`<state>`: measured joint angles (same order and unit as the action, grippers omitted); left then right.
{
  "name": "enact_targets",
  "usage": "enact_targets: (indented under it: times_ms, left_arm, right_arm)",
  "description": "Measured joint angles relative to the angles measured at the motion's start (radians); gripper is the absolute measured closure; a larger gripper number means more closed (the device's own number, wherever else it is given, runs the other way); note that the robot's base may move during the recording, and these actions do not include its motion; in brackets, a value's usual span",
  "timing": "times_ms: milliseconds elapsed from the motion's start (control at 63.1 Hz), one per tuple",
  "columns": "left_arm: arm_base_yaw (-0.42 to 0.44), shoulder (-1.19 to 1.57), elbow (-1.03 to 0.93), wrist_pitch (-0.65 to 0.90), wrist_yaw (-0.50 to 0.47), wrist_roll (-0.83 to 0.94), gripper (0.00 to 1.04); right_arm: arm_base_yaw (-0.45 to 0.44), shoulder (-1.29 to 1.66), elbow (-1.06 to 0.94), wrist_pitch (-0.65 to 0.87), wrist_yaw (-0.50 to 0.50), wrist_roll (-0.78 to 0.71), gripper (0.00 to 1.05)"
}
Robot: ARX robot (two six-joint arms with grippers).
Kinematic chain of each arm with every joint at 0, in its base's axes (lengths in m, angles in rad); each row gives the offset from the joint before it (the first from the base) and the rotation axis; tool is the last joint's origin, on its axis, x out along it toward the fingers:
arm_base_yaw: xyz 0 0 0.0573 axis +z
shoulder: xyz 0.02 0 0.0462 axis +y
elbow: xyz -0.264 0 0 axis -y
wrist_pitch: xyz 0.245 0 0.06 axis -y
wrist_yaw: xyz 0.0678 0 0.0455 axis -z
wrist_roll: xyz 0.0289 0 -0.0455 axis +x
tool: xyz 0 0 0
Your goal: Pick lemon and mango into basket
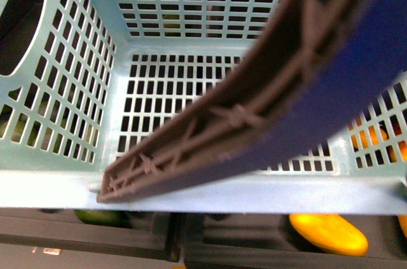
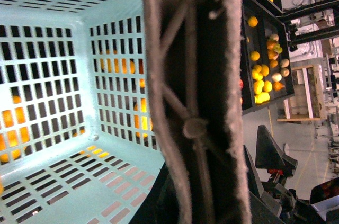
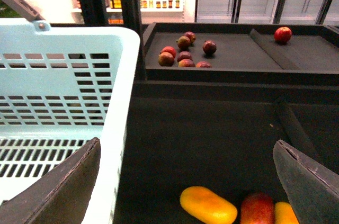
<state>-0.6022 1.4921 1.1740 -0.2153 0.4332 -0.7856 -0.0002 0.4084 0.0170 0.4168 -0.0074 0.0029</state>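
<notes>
**Right end effector open near mango**

Your right end effector [image 3: 186,143] is released, with its fingers spread wide. The mango [image 3: 207,205] lies near them in the dark bin [image 3: 212,144], just beside a red fruit [image 3: 258,209] and outside the basket [image 3: 114,75]. The basket's brown handle [image 2: 196,102] fills the left wrist view. You cannot tell whether your left end effector grips it.

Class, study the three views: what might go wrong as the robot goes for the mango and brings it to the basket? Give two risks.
1. A red fruit lies close beside the mango; the open right end effector may catch or shove it.
2. The handle crosses the mouth of the basket in the front view, so a dropped mango might hit it and bounce out.
</notes>
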Motion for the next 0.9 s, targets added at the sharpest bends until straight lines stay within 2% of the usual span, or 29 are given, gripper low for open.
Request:
enact_targets:
  times_ms: [238,301,349,396,492,539,619,714,904]
  left_arm:
    - [-0.006,0.000,0.000,0.000,0.010,-0.001,1.00]
    - [-0.007,0.000,0.000,0.000,0.011,0.000,1.00]
    - [-0.007,0.000,0.000,0.000,0.016,0.003,1.00]
    - [-0.011,0.000,0.000,0.000,0.015,0.003,1.00]
    - [-0.013,0.000,0.000,0.000,0.021,0.003,1.00]
    - [-0.016,0.000,0.000,0.000,0.021,-0.001,1.00]
    - [-0.016,0.000,0.000,0.000,0.019,0.000,1.00]
    - [-0.014,0.000,0.000,0.000,0.012,0.000,1.00]
    - [-0.014,0.000,0.000,0.000,0.014,0.002,1.00]
  right_arm:
    - [0.001,0.000,0.000,-0.002,0.012,0.000,0.09]
    - [0.036,0.017,0.030,-0.121,0.163,0.063,0.09]
    - [0.032,0.068,0.068,-0.237,0.328,0.145,0.09]
    - [-0.006,0.120,0.090,-0.224,0.370,0.187,0.09]
    - [-0.092,0.207,0.140,-0.138,0.340,0.224,0.09]
    - [-0.166,0.298,0.200,-0.070,0.294,0.271,0.09]
    - [-0.234,0.431,0.275,-0.038,0.246,0.335,0.09]
    - [-0.272,0.633,0.355,-0.031,0.224,0.412,0.09]
    - [-0.290,1.046,0.498,-0.015,0.161,0.562,0.09]
